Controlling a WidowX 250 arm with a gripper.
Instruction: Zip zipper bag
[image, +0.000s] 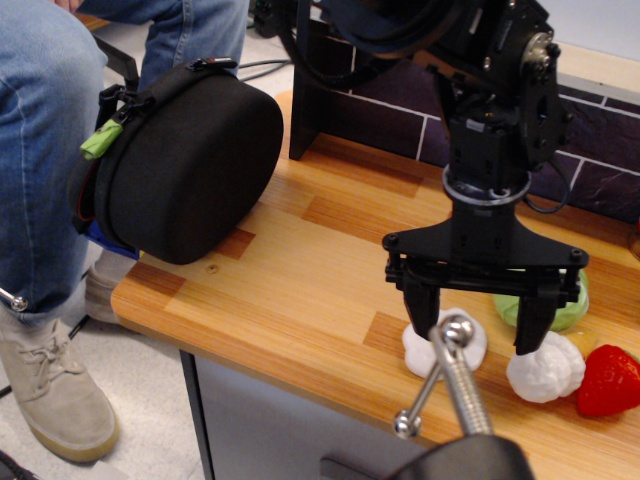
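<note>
The zipper bag (185, 160) is a large black rounded case lying on its side at the left end of the wooden counter, overhanging the edge. Its lime-green pull tab (101, 139) hangs at the upper left rim, beside black strap loops. The zipper seam there looks partly open, with red lining showing. My gripper (478, 325) is far to the right of the bag, pointing down over toy vegetables. Its two black fingers (421, 312) are spread apart and hold nothing.
A white toy vegetable (545, 372), a second white one (428, 348), a green one (572, 305) and a red strawberry (608, 380) lie under the gripper. A metal clamp screw (452, 380) rises at the front. A person's jeans leg (45, 150) is next to the bag.
</note>
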